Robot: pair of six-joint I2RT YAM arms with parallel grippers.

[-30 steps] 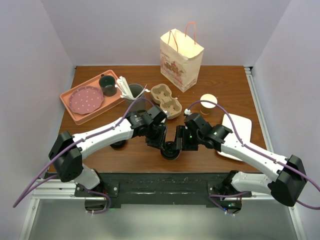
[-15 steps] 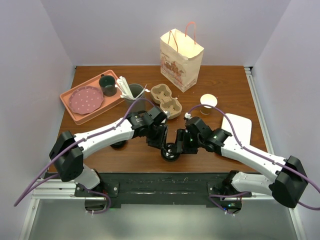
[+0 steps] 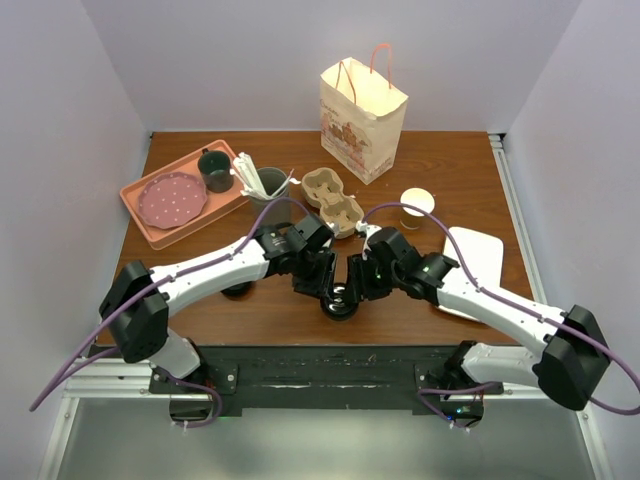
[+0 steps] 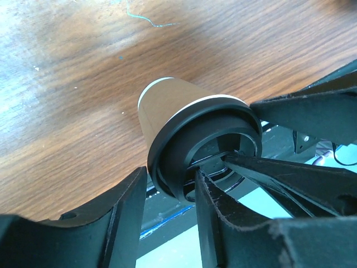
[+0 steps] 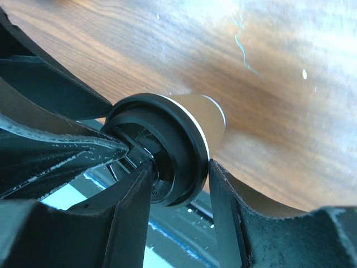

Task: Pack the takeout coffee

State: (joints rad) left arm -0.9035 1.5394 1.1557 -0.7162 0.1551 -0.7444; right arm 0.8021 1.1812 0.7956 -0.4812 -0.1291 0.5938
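A takeout coffee cup (image 3: 338, 304) with tan sides and a black lid stands near the table's front edge, between both grippers. My left gripper (image 3: 324, 284) straddles the lid's rim from the left and my right gripper (image 3: 353, 284) straddles it from the right. In the left wrist view the cup (image 4: 167, 103) sits under the black lid (image 4: 184, 145), with my gripper (image 4: 170, 177) astride the rim. The right wrist view shows the same lid (image 5: 178, 139) between my right gripper's (image 5: 179, 167) fingers. A second tan cup (image 3: 417, 206) stands uncovered at the right. The cardboard carrier (image 3: 333, 201) is empty.
A paper bag (image 3: 362, 118) stands at the back. A pink tray (image 3: 150, 225) at the left holds a spotted plate (image 3: 172, 198) and a dark mug (image 3: 215, 170). A grey tumbler with white utensils (image 3: 263, 182) is beside it. A white flat slab (image 3: 472, 258) lies at the right.
My right gripper has moved left, closing in on the lidded cup. The cup and my left gripper have barely moved.
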